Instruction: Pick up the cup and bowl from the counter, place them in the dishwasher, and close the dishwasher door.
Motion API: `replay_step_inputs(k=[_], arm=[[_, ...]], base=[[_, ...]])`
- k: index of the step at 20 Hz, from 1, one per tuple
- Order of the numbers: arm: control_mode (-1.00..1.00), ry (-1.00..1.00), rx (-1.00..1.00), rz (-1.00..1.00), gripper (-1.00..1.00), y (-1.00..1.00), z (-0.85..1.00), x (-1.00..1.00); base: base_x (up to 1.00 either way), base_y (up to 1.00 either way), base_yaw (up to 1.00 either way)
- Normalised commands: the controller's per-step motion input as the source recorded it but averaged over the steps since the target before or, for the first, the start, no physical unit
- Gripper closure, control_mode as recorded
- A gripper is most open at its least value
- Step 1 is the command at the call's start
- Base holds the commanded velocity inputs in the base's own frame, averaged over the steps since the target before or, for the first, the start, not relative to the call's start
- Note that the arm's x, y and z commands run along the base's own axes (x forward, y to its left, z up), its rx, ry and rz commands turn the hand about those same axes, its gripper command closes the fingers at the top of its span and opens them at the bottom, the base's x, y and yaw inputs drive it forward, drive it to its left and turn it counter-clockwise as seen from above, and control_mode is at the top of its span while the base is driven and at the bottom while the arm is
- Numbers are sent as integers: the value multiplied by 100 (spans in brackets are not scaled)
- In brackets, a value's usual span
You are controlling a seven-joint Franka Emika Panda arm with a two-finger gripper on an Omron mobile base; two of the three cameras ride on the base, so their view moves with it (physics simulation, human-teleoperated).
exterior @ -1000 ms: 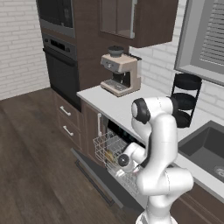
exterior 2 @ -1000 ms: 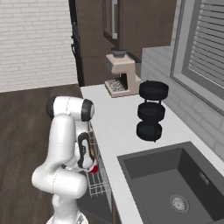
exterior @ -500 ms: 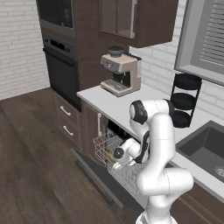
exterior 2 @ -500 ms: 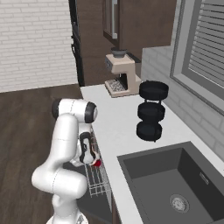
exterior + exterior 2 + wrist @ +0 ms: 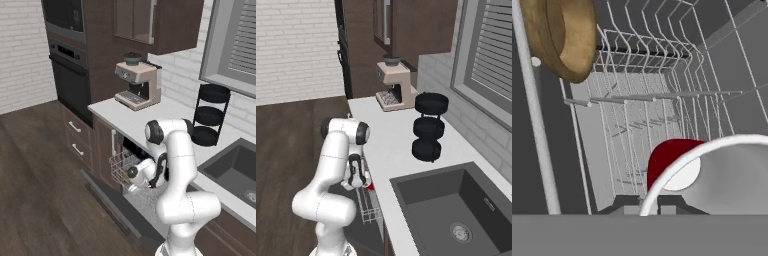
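Long light counter over dark wood cabinets, carrying espresso machine at the far end and black 3-tier stand near the window; dark sink set into it on the near side. Dishwasher below the counter, standing open: dishwasher door folded down flat toward the floor, white wire rack pulled out over it. White arm bent down from its shoulder joint into the open bay, wrist low over the rack. Gripper inside the rack, jaws nearly together and pinched on the white rim of the cup; red wall and white inside seen from the hand view, rim arc sweeping across the lower right. A red sliver of the cup also seen just beside the hand in the right base view. Bowl in the rack, tipped up on edge against the wires, hollow side facing the cup, at upper left of the hand view, well apart from the cup. Whether the cup base touches the rack wires: cannot tell.
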Motion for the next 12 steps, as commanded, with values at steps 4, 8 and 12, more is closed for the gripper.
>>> replay_step_inputs(k=[4, 8, 12], arm=[[-100, 8, -3, -2, -100, 10, -39, 33], [-100, 3, 0, 0, -100, 3, -6, -9], [-100, -3, 0, 0, -100, 16, 17, -71]], base=[[0, 0, 0], [0, 0, 0], [0, 0, 0]])
